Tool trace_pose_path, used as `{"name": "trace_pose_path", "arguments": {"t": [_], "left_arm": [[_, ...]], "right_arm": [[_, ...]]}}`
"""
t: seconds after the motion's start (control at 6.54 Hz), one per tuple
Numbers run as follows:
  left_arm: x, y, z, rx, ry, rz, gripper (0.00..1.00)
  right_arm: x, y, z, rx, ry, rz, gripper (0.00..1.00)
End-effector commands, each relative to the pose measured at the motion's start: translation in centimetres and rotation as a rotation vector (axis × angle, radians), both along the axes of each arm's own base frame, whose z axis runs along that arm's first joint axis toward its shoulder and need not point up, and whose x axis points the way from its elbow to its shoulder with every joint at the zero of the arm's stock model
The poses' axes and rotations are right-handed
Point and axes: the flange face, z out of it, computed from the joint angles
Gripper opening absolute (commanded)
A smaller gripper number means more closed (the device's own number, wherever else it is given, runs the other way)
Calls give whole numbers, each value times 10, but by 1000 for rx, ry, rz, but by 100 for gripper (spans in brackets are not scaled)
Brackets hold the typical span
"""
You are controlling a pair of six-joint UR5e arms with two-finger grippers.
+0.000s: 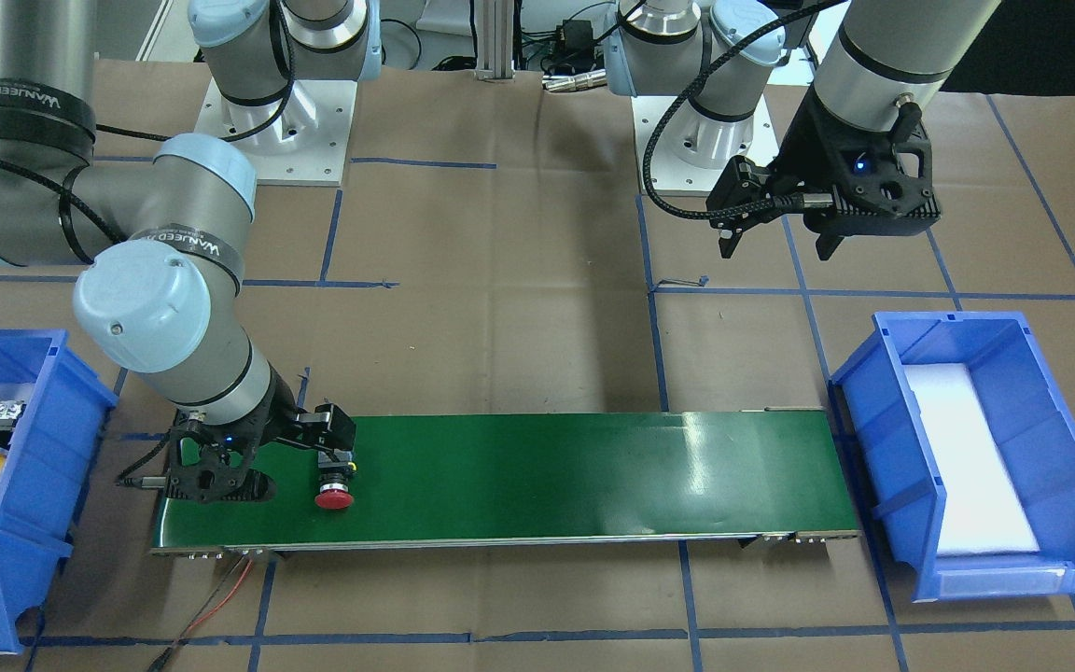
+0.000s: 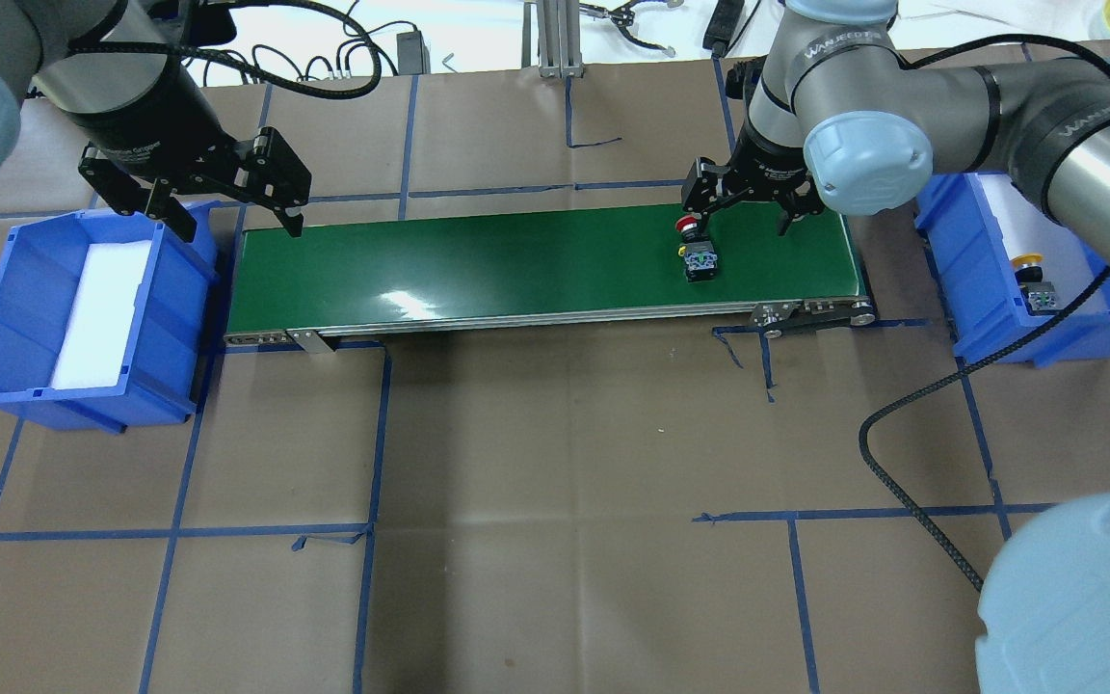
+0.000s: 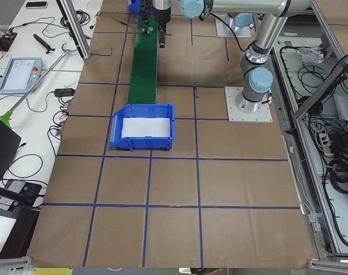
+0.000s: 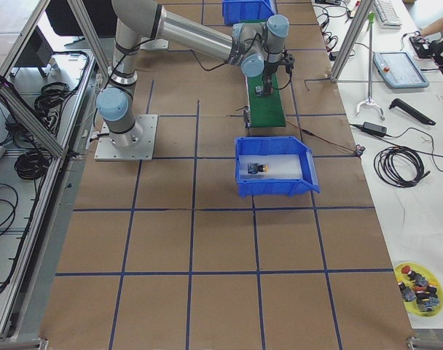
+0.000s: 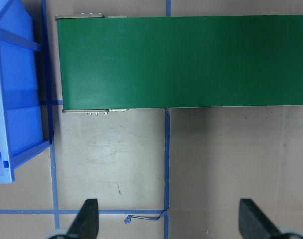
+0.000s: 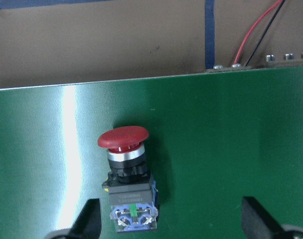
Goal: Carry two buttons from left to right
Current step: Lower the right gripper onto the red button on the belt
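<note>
The red-capped button (image 2: 700,255) lies on its side on the green conveyor belt (image 2: 516,265), near the belt's right end. My right gripper (image 2: 741,224) is open just above it. In the right wrist view the red-capped button (image 6: 126,174) lies between the fingers (image 6: 87,219), close to one and touching neither. It also shows in the front view (image 1: 334,490) beside my right gripper (image 1: 295,471). The yellow-capped button (image 2: 1032,280) lies in the right blue bin (image 2: 960,260). My left gripper (image 2: 239,229) is open and empty above the table beside the belt's left part.
The left blue bin (image 2: 25,299) holds only a white foam pad. In the left wrist view the belt's end (image 5: 181,59) and the left blue bin's corner (image 5: 17,99) lie farther up the picture than the open fingers (image 5: 86,219). Brown paper with blue tape lines covers the table.
</note>
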Motion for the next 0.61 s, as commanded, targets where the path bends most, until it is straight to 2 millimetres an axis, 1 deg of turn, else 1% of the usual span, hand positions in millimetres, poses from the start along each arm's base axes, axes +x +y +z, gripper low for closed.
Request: {"name": "trace_pose_path", "arguments": {"t": [0.0,0.15,0.31,0.46], "left_arm": [[0,0,0,0,0,0,100],[0,0,0,0,0,0,100],[0,-1,-1,2,0,0,100],[0,0,0,0,0,0,100]], "right_arm": [[0,-5,-12,19,-1,-2,100],[1,-9,-30,45,-2,-2,100],[0,-10,-44,66,2,1,99],[-1,-9,-51,78,7,-1,99]]}}
